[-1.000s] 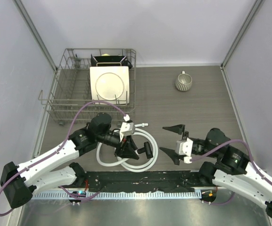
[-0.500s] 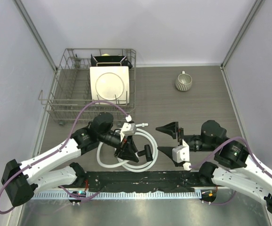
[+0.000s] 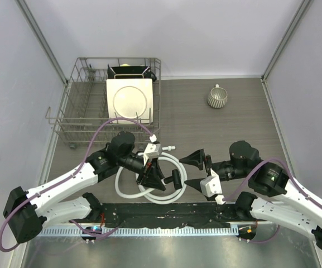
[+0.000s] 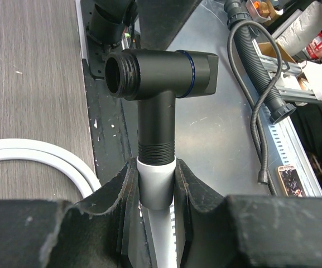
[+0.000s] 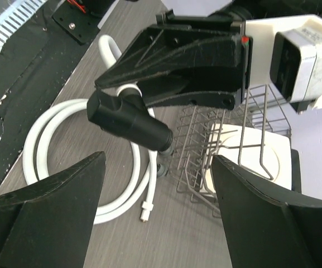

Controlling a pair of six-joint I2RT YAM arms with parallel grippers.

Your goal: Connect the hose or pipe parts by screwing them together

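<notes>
My left gripper (image 3: 154, 180) is shut on the white end connector (image 4: 157, 187) of the white hose (image 3: 128, 192). The black T-shaped fitting (image 4: 161, 78) sits on that connector, its threaded stem against the connector's rim. The fitting (image 3: 175, 178) points right, toward my right gripper (image 3: 197, 171). That gripper stands open with nothing between its fingers, just right of the fitting (image 5: 128, 120), which lies ahead of the right gripper (image 5: 158, 167). The hose (image 5: 43, 139) is coiled on the table, and its free end connector (image 5: 145, 209) lies loose by the rack.
A wire dish rack (image 3: 82, 120) holding a white plate (image 3: 130, 100) stands at the back left. A ribbed cup (image 3: 217, 97) sits at the back right. A black mat (image 3: 166, 215) runs along the near edge.
My right gripper has moved left toward the black fitting and its jaws have narrowed a little. The left gripper has kept its hold and barely moved.
</notes>
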